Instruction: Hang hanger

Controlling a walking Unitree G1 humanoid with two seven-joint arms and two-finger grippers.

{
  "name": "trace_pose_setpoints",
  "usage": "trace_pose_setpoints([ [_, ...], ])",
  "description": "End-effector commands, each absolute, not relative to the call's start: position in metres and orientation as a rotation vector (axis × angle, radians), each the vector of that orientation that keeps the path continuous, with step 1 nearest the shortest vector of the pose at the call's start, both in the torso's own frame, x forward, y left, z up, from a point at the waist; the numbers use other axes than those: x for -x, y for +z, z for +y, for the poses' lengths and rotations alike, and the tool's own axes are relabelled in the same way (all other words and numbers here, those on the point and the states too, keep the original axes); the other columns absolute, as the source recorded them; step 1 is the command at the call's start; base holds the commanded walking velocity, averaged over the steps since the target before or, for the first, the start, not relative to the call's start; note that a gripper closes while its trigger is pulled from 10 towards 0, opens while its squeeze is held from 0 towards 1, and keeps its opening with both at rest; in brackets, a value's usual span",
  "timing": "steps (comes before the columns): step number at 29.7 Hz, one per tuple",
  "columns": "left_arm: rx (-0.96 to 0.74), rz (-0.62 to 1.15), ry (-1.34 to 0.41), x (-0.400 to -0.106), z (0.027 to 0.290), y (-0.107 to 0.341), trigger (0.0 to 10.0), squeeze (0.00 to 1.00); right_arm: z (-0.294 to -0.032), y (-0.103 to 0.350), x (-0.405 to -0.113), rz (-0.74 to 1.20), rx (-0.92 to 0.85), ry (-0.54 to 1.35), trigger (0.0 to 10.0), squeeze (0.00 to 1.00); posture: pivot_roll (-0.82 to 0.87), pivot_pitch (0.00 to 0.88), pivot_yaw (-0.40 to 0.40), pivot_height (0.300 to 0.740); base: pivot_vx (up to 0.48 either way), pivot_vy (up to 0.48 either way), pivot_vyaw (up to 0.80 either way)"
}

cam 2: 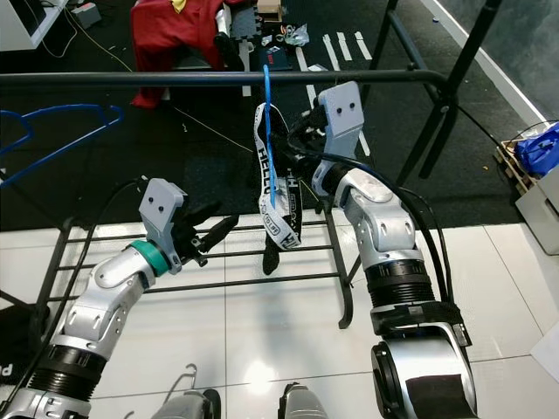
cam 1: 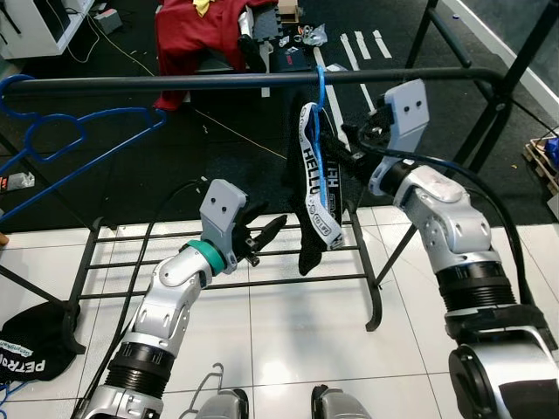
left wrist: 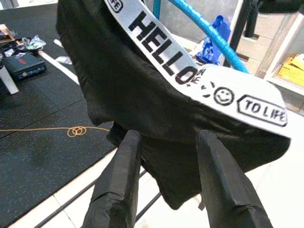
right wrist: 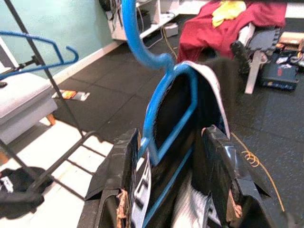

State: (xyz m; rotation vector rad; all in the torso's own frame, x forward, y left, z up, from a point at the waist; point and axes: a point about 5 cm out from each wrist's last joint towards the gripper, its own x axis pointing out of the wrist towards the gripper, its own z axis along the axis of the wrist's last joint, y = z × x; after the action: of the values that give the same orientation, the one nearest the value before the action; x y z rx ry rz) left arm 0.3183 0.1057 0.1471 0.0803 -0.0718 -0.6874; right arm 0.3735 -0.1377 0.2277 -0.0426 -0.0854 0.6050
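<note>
Blue hanger (cam 1: 318, 148) with a black garment (cam 1: 307, 227) draped on it (white band printed HELLO), hook curled over the top bar of the black clothes rack (cam 1: 262, 81), near that bar's middle. Hanging edge-on to the head camera, long axis running away from the robot and across the bar rather than along it. Right gripper (right wrist: 168, 156) right up against it from the robot's right, at hanger height; jaws apart in the wrist view, one finger on each side of the blue frame and the cloth, not visibly pinching. Judged from this: hook apparently seated, so release and withdrawal toward the right seem the remaining step, though true bearing of the hook on the bar hard to confirm. Left gripper (left wrist: 166, 190) lower and to the left, beside the garment's lower part, pointing at the black cloth, jaws parted with nothing between them, just short of the fabric. Nearer arm by far: the right. Risk, as a guess: a finger snagging the cloth on the way out and twisting the hanger off the bar. Farther out, a second, bare blue hanger (cam 1: 61, 140) at the bar's left end, a red garment (cam 1: 196, 35) on the dark floor behind, a black cap (cam 1: 35, 349) on the white tiles.
</note>
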Motion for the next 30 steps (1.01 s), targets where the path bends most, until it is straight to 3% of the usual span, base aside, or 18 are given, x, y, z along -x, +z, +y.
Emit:
trace_pose_setpoints([
  [1, -0.08, -0.059, -0.686, -0.316, 0.107, 0.145, 10.0, 0.0, -0.137, 0.219, -0.373, -0.048, 0.049, 0.612, 8.0, 0.0, 0.0, 0.113, 0.068, 0.74, 0.0, 0.0, 0.0],
  [4, -0.083, -0.056, -0.682, -0.315, 0.107, 0.144, 10.0, 0.0, -0.138, 0.218, -0.373, -0.045, 0.055, 0.612, 8.1, 0.0, 0.0, 0.11, 0.066, 0.74, 0.0, 0.0, 0.0],
  [5, -0.085, -0.055, -0.682, -0.315, 0.108, 0.144, 10.0, 0.0, -0.137, 0.219, -0.373, -0.048, 0.057, 0.617, 10.0, 0.0, 0.0, 0.103, 0.064, 0.74, 0.0, 0.0, 0.0],
  [16, -0.099, -0.061, -0.692, -0.314, 0.107, 0.147, 10.0, 0.0, -0.128, 0.229, -0.373, -0.092, 0.037, 0.632, 10.0, 0.0, 0.01, 0.098, 0.062, 0.74, 0.0, 0.0, 0.0],
  [17, -0.095, -0.064, -0.699, -0.314, 0.105, 0.148, 10.0, 0.0, -0.128, 0.229, -0.374, -0.091, 0.036, 0.619, 10.0, 0.61, 0.01, 0.098, 0.063, 0.74, 0.0, 0.0, 0.0],
  [22, -0.09, -0.066, -0.708, -0.313, 0.103, 0.15, 10.0, 0.0, -0.127, 0.229, -0.375, -0.089, 0.034, 0.602, 10.0, 0.61, 0.01, 0.098, 0.063, 0.74, 0.0, 0.0, 0.0],
  [23, -0.09, -0.066, -0.712, -0.313, 0.101, 0.15, 10.0, 0.0, -0.127, 0.229, -0.375, -0.088, 0.034, 0.6, 10.0, 1.0, 0.01, 0.098, 0.063, 0.74, 0.0, 0.0, 0.0],
  [29, -0.102, -0.07, -0.749, -0.315, 0.091, 0.15, 10.0, 0.0, -0.126, 0.231, -0.377, -0.091, 0.038, 0.59, 10.0, 1.0, 0.0, 0.105, 0.065, 0.74, 0.0, 0.0, 0.0],
  [30, -0.112, -0.076, -0.791, -0.316, 0.078, 0.15, 10.0, 0.0, -0.125, 0.234, -0.378, -0.1, 0.041, 0.583, 10.0, 0.69, 0.0, 0.111, 0.066, 0.74, 0.0, 0.0, 0.0],
])
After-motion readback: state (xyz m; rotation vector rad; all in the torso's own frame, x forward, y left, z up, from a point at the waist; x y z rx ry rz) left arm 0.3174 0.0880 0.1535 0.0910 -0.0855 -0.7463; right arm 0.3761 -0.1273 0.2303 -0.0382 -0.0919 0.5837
